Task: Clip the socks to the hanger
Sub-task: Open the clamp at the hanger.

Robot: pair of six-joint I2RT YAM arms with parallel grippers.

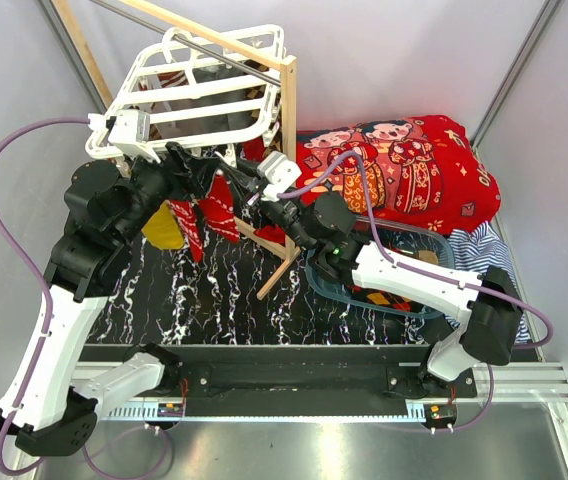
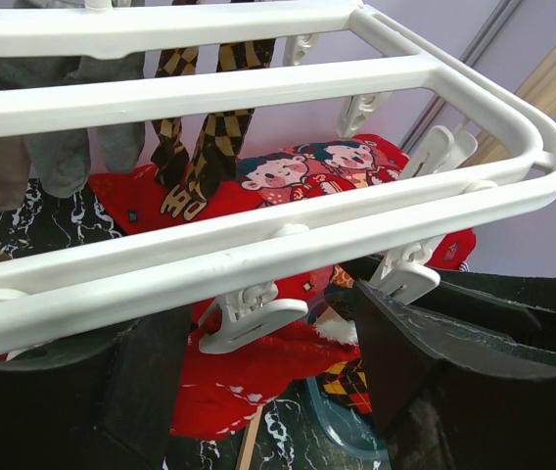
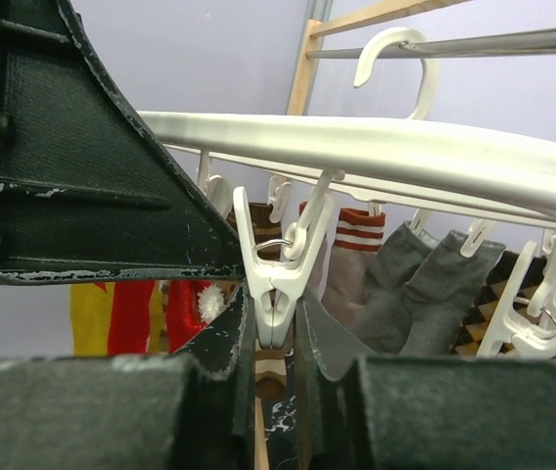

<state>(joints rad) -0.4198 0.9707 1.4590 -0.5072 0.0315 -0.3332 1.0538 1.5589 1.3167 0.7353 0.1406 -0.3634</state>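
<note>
Closest in, the right gripper point(image 3: 276, 318) has its fingers point(image 3: 214, 352) drawn in against the lower end of a white clip point(image 3: 276, 284), pinching it from both sides. The left gripper point(image 2: 268, 328) keeps its fingers point(image 2: 425, 352) well apart just under the outer bar of the hanger point(image 2: 258, 245), with nothing held and another clip dangling between them.

Largest in the scene is the black marbled surface point(image 1: 224, 295), with both arms reaching over it from the near edge. At its far right lies a big red cartoon blanket point(image 1: 414, 160), with a blue-and-white striped cloth point(image 1: 479, 250) at its near side. A bare-wood rack point(image 1: 289, 130) stands at the far middle. The hanger, a white barred frame, hangs tilted at the far left, its hook over a metal rod point(image 3: 513, 41) of that rack. A clear tub point(image 1: 409, 232) sits on the right of the surface beneath the right arm, with a dark-and-orange patterned sock point(image 1: 379, 298) inside.

Most of the socks point(image 1: 222, 205) hang from clips under the frame:
- a grey pair point(image 3: 425, 284)
- a brown-and-yellow argyle pair point(image 2: 209, 137)
- a brown-and-cream striped one point(image 3: 356, 245)
- red ones with white marks point(image 3: 185, 313)
- a mustard yellow one point(image 3: 87, 318)

The pinched clip hangs from the frame's near bar, just in front of the striped sock.
</note>
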